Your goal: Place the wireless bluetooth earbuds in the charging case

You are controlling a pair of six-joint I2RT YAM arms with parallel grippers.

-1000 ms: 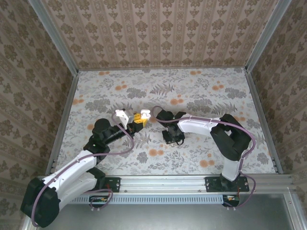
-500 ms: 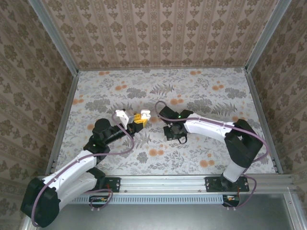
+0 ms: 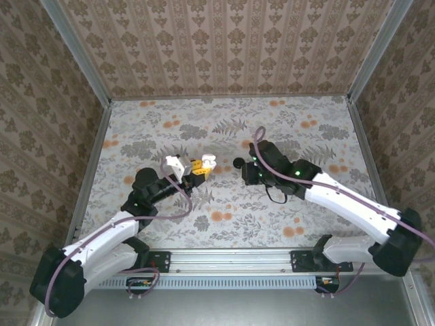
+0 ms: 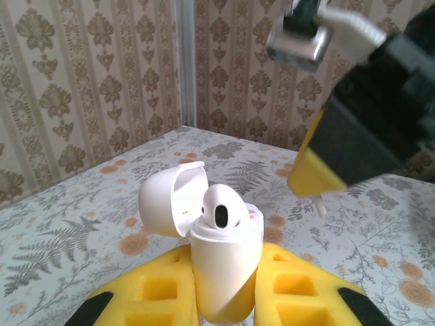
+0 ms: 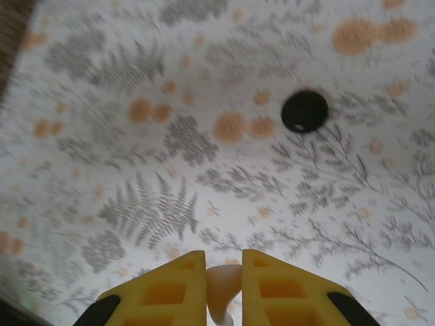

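The charging case (image 4: 224,265) is white, not black, and stands upright with its lid (image 4: 173,200) flipped open. My left gripper (image 4: 224,299) is shut on it between yellow pads. One white earbud (image 4: 223,210) sits in the case. My right gripper (image 5: 224,285) is shut on a second white earbud (image 5: 223,288). In the left wrist view that gripper hangs up and to the right of the case, with the earbud's stem (image 4: 319,204) poking out below its yellow pad (image 4: 314,170). From above, the left gripper (image 3: 194,167) and the right gripper (image 3: 250,170) face each other at mid-table.
A small round black disc (image 5: 304,111) lies on the floral tabletop ahead of the right gripper, and appears as the black disc (image 3: 238,164) from above. Patterned walls and metal rails (image 3: 88,170) enclose the table. Open floral surface stretches behind and to the right.
The right arm has swung up and to the right, its elbow stretching out towards the right edge, and its jaws have closed tighter. The left arm and case have stayed put.
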